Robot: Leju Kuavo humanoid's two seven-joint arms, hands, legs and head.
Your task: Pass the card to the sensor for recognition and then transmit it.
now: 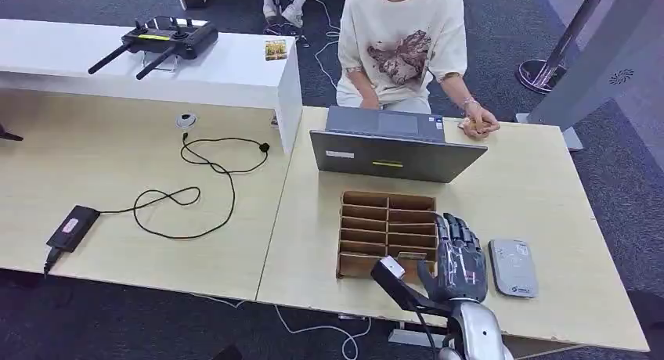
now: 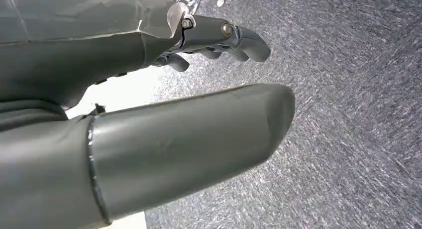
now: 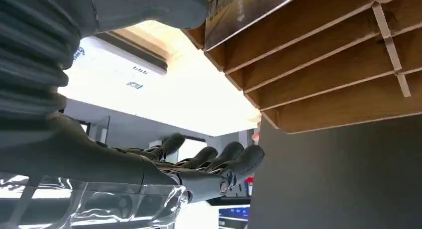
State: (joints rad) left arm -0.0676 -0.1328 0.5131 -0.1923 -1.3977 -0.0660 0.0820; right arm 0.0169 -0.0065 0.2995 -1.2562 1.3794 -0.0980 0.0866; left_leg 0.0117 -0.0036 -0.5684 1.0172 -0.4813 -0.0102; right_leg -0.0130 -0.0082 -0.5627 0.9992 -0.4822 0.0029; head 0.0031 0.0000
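Beside the wooden card rack (image 1: 387,233), the right robot hand (image 1: 458,258) hovers with fingers spread and empty, the card (image 3: 244,7) standing in the rack's near slot, so a thumb closing off-centre could tip it against a divider short of the card reader (image 1: 513,268).

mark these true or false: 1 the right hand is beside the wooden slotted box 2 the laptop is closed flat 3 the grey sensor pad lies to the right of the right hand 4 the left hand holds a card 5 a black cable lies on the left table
1. True: the right hand is at the wooden slotted box.
2. False: the laptop stands open, facing the person.
3. True: the sensor pad lies on the table just right of that hand.
4. False: the left hand hangs over carpet, holding nothing.
5. True: the black cable loops across the left table.
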